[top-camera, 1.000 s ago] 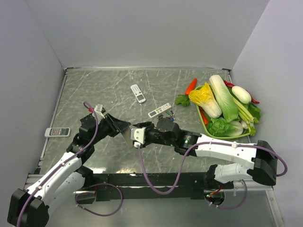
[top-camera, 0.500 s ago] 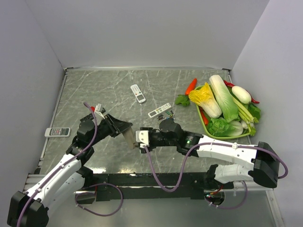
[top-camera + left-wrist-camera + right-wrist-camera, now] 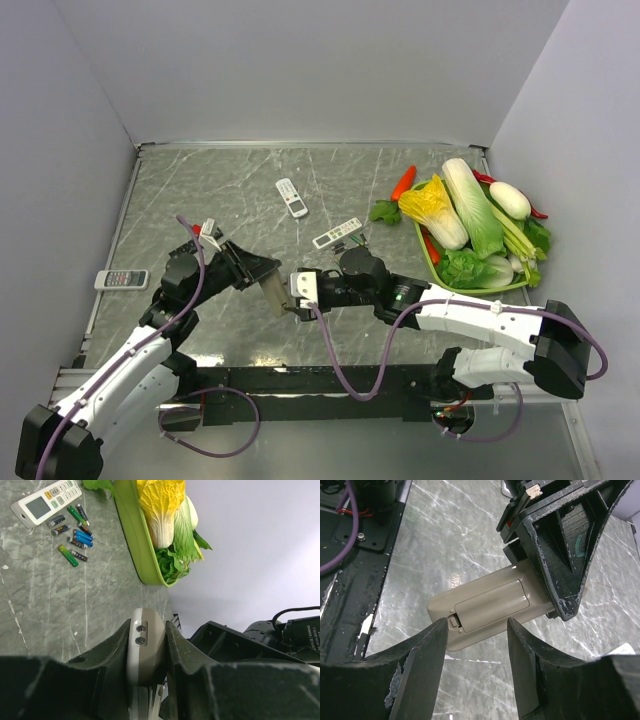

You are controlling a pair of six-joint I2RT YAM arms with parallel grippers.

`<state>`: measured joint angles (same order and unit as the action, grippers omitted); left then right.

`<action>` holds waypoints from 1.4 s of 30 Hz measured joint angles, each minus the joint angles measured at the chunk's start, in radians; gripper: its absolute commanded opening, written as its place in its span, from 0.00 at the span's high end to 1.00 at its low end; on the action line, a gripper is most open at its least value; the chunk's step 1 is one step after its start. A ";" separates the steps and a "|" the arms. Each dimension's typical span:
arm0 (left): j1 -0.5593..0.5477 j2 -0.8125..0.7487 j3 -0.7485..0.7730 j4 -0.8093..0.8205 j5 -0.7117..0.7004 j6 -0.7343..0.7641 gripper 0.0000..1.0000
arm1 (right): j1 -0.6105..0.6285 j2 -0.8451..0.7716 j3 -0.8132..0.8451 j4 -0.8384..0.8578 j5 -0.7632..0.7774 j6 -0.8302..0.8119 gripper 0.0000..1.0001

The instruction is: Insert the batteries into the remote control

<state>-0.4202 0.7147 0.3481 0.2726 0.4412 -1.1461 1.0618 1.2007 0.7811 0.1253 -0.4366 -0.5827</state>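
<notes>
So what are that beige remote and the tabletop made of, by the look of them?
The remote control looks like matte grey-beige moulded plastic: crisp seams around its back cover and a small latch tab. The table looks like dark grey stone, or a laminate printed as marble: white veins, soft glossy reflections.

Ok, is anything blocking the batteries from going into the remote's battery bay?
Yes. The battery cover is still closed over the bay on the back of the remote control, held by the left gripper. The batteries lie on the table.

Four remotes [image 3: 272, 292], roughly nine small batteries [image 3: 75, 535], and one green tray [image 3: 131, 530] piled with several vegetables [image 3: 470, 215]
</notes>
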 measured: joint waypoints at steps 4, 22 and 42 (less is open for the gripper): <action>0.000 0.000 0.000 0.000 0.006 0.000 0.99 | -0.001 0.006 0.000 0.006 -0.009 0.002 0.43; 0.006 0.002 -0.024 0.027 0.009 -0.007 0.99 | -0.001 0.050 0.021 0.009 -0.013 -0.018 0.43; 0.021 0.019 -0.038 0.041 0.011 -0.018 0.99 | 0.011 0.075 0.021 -0.005 0.031 -0.079 0.44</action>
<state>-0.3996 0.7334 0.3103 0.3138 0.4522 -1.1641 1.0733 1.2758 0.8024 0.1200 -0.4053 -0.6617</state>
